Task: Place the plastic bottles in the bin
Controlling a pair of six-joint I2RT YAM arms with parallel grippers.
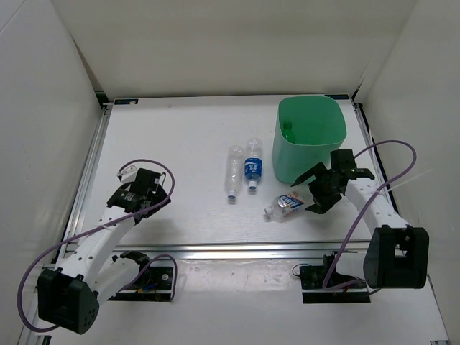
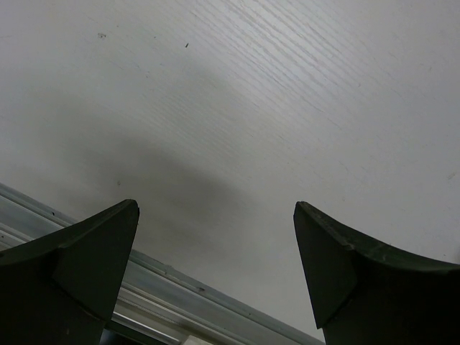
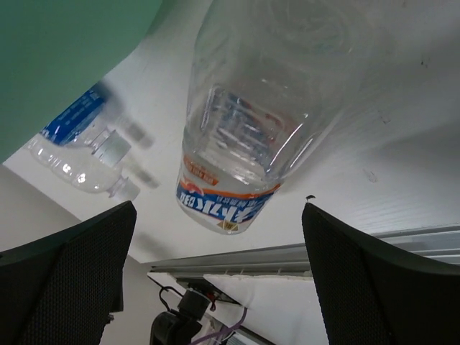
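The mint-green bin (image 1: 309, 140) stands at the back right; a green bottle (image 1: 287, 131) shows inside it. A plain clear bottle (image 1: 233, 171) and a blue-labelled bottle (image 1: 252, 165) lie side by side left of the bin. A bottle with a blue-and-white label (image 1: 286, 205) lies in front of the bin. My right gripper (image 1: 311, 192) is open just right of it, its jaws on either side of the bottle's base. In the right wrist view this bottle (image 3: 251, 122) lies just ahead of the open gripper (image 3: 217, 215), not gripped. My left gripper (image 1: 154, 195) is open and empty at the left.
The bin's wall (image 3: 65, 57) is close on the left in the right wrist view, with the blue-labelled bottle (image 3: 72, 122) beyond. A metal rail (image 1: 230, 251) runs along the table's near edge and shows under the left gripper (image 2: 215, 207). White walls enclose the table.
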